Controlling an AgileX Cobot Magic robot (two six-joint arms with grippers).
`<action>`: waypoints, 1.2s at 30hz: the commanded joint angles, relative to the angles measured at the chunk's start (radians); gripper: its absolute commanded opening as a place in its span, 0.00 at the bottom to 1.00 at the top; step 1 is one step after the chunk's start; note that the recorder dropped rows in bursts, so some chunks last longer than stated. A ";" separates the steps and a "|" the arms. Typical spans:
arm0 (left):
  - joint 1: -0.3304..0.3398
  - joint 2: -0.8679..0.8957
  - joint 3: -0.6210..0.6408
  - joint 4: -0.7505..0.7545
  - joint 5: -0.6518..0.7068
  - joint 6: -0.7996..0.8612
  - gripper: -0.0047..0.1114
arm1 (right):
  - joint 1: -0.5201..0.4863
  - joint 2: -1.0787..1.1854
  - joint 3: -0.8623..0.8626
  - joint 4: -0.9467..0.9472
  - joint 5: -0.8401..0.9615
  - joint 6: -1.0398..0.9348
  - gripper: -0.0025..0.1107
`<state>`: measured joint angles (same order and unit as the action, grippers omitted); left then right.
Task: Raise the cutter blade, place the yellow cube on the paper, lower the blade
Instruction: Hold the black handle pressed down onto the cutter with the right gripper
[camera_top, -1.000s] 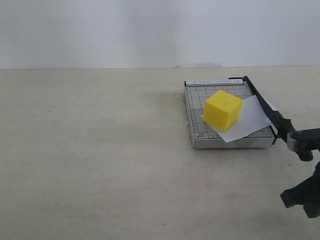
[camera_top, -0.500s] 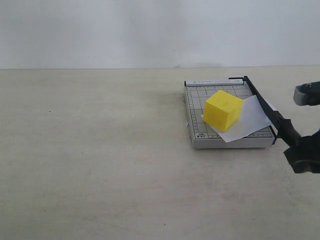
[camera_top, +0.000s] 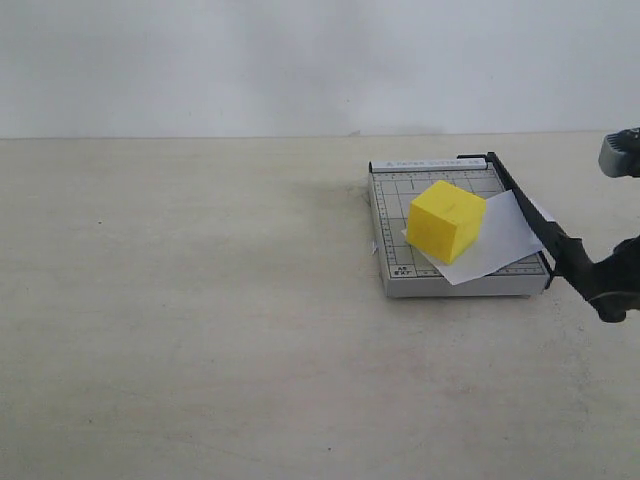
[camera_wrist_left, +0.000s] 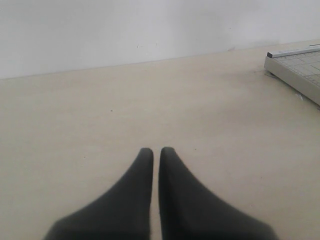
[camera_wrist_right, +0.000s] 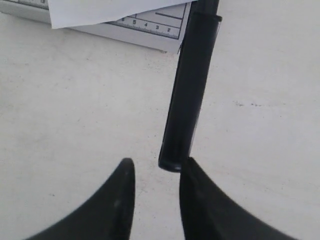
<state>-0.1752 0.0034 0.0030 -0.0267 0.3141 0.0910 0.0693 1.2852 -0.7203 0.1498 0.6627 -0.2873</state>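
R gripper (camera_wrist_right: 156, 167) hung w/ jaws spread and nothing between them. The rounded handle end of the cutter blade (camera_wrist_right: 189, 85) sat just ahead of the jaws, right by one tip; touching or not, can't tell. Beyond the handle, the blade stood raised, angled up off the base edge, crossing the paper (camera_wrist_right: 115, 10). Further out from the jaws, the yellow cube (camera_top: 446, 220) sat on the paper, atop the grey cutter base (camera_top: 395, 270).

Judged from that, the cube was placed but the blade looked still raised, so the task was not yet done. What was left was prob. closing the jaws on the handle and lowering the blade.

R wrist view gave the jaw gap and handle close up, but no cube. Exterior view gave cube, paper and base together, yet cut R gripper off at the frame edge. Only L wrist view showed L gripper (camera_wrist_left: 156, 151): jaws nearly pressed together, empty, over bare desk (camera_wrist_left: 75, 125), w/ a base corner well off ahead to one side.
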 joint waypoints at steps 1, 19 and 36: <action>0.002 -0.003 -0.003 -0.011 -0.001 0.005 0.08 | 0.000 -0.007 -0.020 -0.001 -0.022 -0.010 0.17; 0.002 -0.003 -0.003 -0.011 -0.001 0.005 0.08 | 0.000 -0.005 -0.041 -0.045 -0.088 -0.008 0.10; 0.002 -0.003 -0.003 -0.011 -0.001 0.005 0.08 | 0.000 0.145 -0.041 -0.040 -0.091 -0.014 0.02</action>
<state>-0.1752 0.0034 0.0030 -0.0267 0.3141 0.0910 0.0693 1.4115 -0.7566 0.1125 0.5767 -0.2938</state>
